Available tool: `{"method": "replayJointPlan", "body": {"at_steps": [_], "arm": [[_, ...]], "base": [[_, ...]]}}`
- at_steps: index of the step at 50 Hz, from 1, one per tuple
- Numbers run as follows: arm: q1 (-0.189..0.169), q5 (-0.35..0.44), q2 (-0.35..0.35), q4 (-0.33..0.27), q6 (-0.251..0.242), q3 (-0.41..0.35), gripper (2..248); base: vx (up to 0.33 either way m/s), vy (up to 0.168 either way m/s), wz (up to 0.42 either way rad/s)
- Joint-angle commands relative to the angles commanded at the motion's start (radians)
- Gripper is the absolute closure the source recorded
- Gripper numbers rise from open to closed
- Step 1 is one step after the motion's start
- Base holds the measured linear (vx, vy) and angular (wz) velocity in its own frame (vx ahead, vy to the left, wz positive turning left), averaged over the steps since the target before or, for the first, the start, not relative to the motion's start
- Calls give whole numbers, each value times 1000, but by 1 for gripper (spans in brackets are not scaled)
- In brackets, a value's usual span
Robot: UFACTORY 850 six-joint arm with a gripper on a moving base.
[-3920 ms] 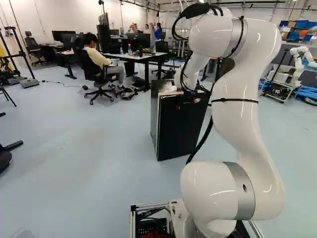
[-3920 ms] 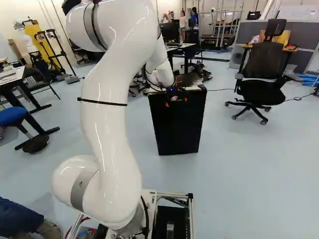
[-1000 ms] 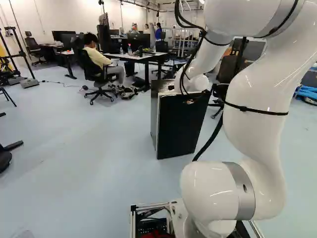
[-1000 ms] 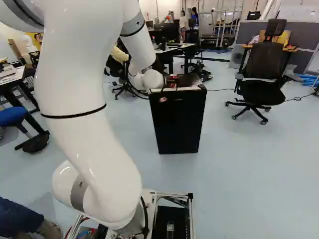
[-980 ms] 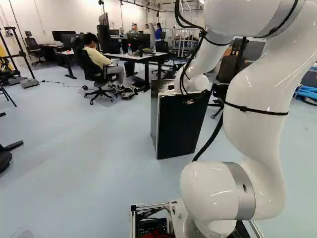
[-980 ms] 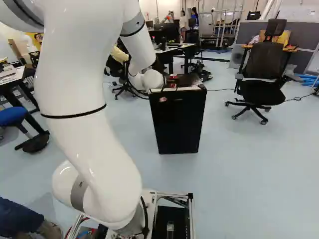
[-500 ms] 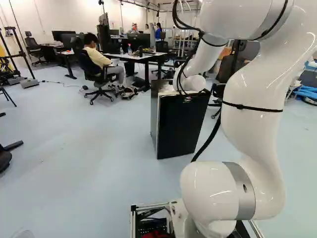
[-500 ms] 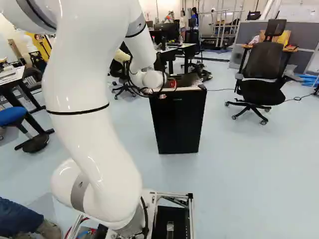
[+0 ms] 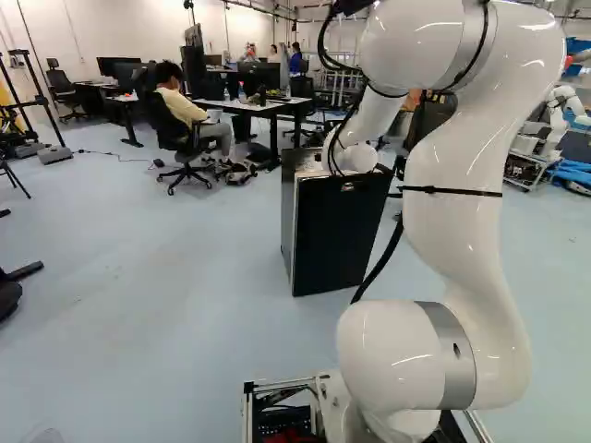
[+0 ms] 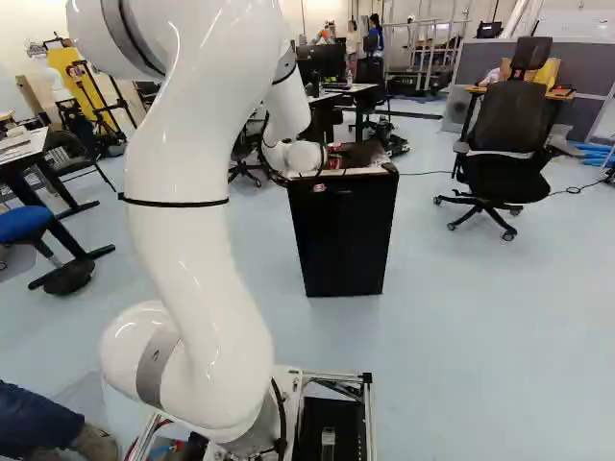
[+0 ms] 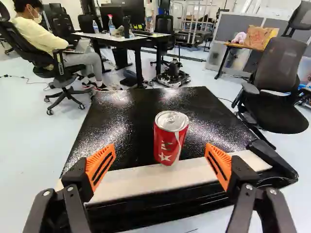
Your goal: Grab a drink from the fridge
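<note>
The claw (image 11: 160, 148) stands wide apart, the red can (image 11: 170, 138) upright at its twelve o'clock on top of the fridge (image 9: 337, 235). An off-centre approach could knock the red can over; too low a one could scrape the fridge's front edge

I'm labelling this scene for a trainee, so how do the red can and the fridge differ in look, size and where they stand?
The can is red with a silver top, while the fridge is mostly black. The can is small and round, whereas the fridge is boxy and far larger. The can stands on top of the fridge, which itself stands on the floor. Both are upright.
</note>
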State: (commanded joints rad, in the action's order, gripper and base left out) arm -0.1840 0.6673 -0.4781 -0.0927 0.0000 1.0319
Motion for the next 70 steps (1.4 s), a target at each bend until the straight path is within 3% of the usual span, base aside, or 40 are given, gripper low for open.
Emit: {"method": "replayJointPlan", "body": {"at_steps": [20,34,35,39,40,45,46,50,51,55,56,70], "arm": [[-11,0,-110,0,0,124,3],[-11,0,-114,0,0,130,3],[-11,0,-114,0,0,130,19],[-11,0,-114,0,0,130,19],[-11,0,-114,0,0,130,57],[-11,0,-114,0,0,130,57],[-11,0,-114,0,0,130,96],[-11,0,-114,0,0,130,96],[-11,0,-114,0,0,130,134],[-11,0,-114,0,0,130,134],[-11,0,-114,0,0,130,149],[-11,0,-103,0,0,128,149]], "base": [[0,0,0],[0,0,0],[0,0,0],[0,0,0],[0,0,0],[0,0,0],[0,0,0],[0,0,0],[0,0,0],[0,0,0],[0,0,0],[0,0,0]]}}
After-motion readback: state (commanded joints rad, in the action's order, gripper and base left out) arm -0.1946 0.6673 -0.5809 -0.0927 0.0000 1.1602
